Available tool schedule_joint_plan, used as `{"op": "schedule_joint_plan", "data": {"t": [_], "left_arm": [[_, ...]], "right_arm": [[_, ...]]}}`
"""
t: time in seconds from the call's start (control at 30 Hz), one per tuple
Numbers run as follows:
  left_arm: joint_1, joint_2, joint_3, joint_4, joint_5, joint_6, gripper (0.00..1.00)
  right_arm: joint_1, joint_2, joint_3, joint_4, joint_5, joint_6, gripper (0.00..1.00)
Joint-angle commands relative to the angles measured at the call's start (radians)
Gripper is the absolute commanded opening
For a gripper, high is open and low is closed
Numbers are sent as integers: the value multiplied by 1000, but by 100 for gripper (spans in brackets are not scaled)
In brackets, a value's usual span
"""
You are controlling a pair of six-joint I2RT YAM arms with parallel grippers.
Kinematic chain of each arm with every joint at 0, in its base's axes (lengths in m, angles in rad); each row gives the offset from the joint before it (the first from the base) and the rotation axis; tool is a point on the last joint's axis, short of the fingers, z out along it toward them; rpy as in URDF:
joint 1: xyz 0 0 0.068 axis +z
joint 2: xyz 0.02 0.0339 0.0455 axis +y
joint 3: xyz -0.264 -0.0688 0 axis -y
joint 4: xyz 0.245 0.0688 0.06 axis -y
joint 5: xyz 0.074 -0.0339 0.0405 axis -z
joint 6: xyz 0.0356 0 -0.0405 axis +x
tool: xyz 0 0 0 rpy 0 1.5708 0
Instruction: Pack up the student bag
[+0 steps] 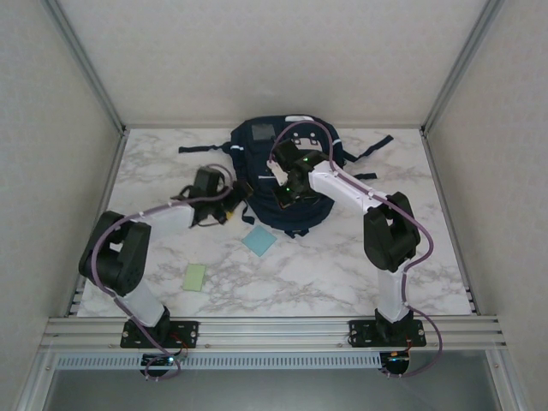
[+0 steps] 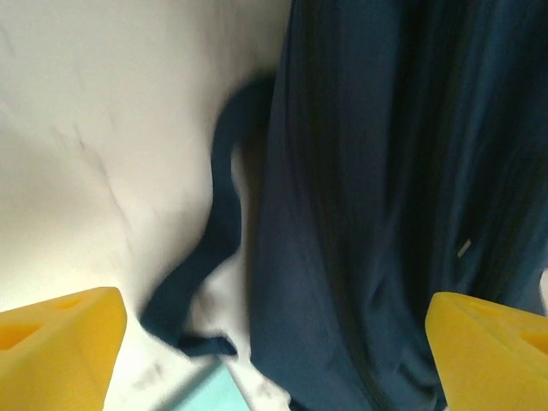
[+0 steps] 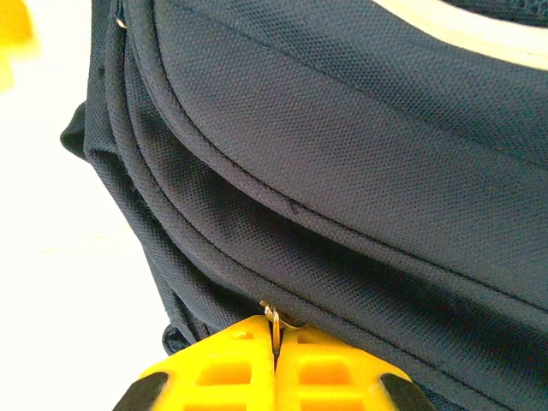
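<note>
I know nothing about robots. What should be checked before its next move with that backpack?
1. Right gripper shut on the zipper pull: ok.
2. Left gripper open, nothing held: ok.
3. Student bag lying on the table: ok.
4. Zip open enough for packing: cannot tell.
5. Blue sheet and green sheet lie on the table, not packed: not ok.
</note>
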Motion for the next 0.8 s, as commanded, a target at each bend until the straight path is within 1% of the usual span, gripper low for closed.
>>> {"op": "schedule_joint_plan", "data": {"t": [0.0, 0.13, 0.27, 0.37, 0.43, 0.47, 0.5, 0.6, 0.63, 0.67, 0.77], "left_arm": [[-87, 12, -66, 220, -77, -211, 86], [-150, 34, -78, 314, -173, -256, 83], [-186, 66, -52, 326, -243, -228, 81], [-190, 123, -51, 390, -264, -237, 77], [-190, 160, -45, 427, -267, -242, 72], [-191, 175, -44, 449, -266, -243, 67], [-190, 192, -39, 464, -263, -240, 58], [-183, 210, -13, 436, -264, -204, 22], [-179, 206, -8, 419, -263, -190, 5], [-175, 200, -5, 403, -263, -177, 0], [-151, 159, -10, 356, -242, -132, 0]], "right_arm": [[2, 1, 0, 63, -71, 74, 0], [-2, -27, -40, 89, -116, 149, 0], [-5, -50, -89, 134, -169, 207, 0], [-11, -48, -109, 150, -199, 238, 0], [-17, -45, -118, 152, -210, 251, 0], [-22, -46, -122, 152, -218, 255, 0], [-25, -48, -126, 147, -222, 255, 0], [-38, -61, -135, 108, -203, 234, 0], [-43, -66, -137, 87, -192, 218, 0], [-51, -70, -141, 66, -185, 202, 0], [-78, -74, -143, -22, -124, 113, 0]]}}
